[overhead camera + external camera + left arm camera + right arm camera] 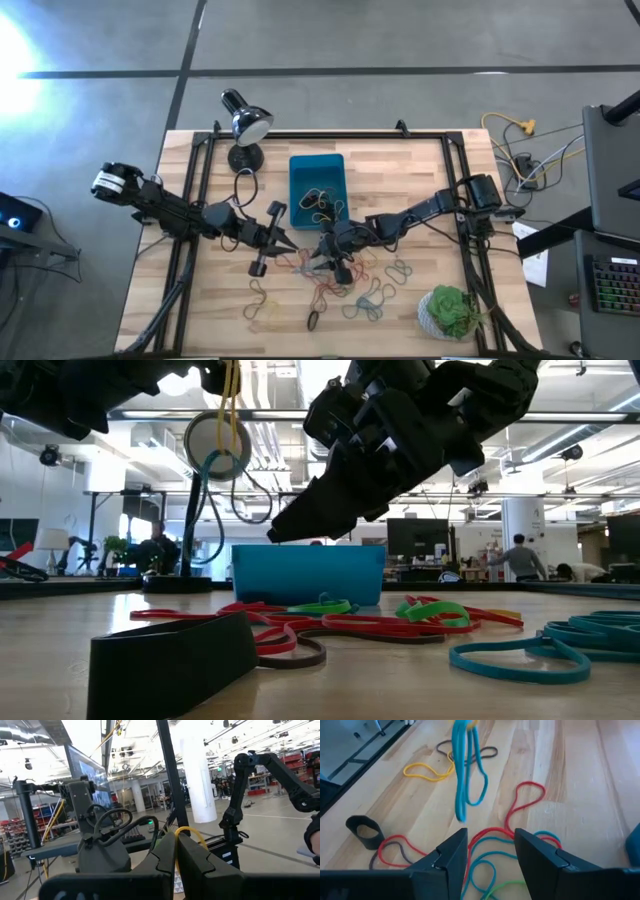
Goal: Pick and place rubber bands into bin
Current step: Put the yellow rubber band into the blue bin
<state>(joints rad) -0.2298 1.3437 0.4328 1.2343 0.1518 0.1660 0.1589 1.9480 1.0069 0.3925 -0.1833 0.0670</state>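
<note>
The black band (170, 660) standing on edge is closest to the low lens, on the surface below the right claw and not yet collected.

The surface (420, 170) carries everything but the bands hanging from your left claw. The bin (317, 160) sits close beside both claws, touching neither, and already has a few loops inside.

Your left claw (287, 243) is clamped tight on a catch. A yellow band (187, 832) loops out between its closed fingers, and long blue bands (461, 780) dangle from it, clear of the wood (seen from the right wrist, they hang just ahead of the right claw's tips).

Your right claw (321, 259) stands partly open and holds nothing. It hovers low over the loose bands (370, 625), a tangle of red, green and blue lying directly beneath and ahead of it.

My reading is that two steps overlap: the left catch is lifted and awaits delivery, while the right is lined up for a pick.

Next, carry the left claw sideways over the bin and open it only once the dangling ends are inside the walls, since they hang long enough to drape over the rim. Then lower the right claw so one finger slips under a single strand. The loops overlap, so expect neighbours to come up with it.
</note>
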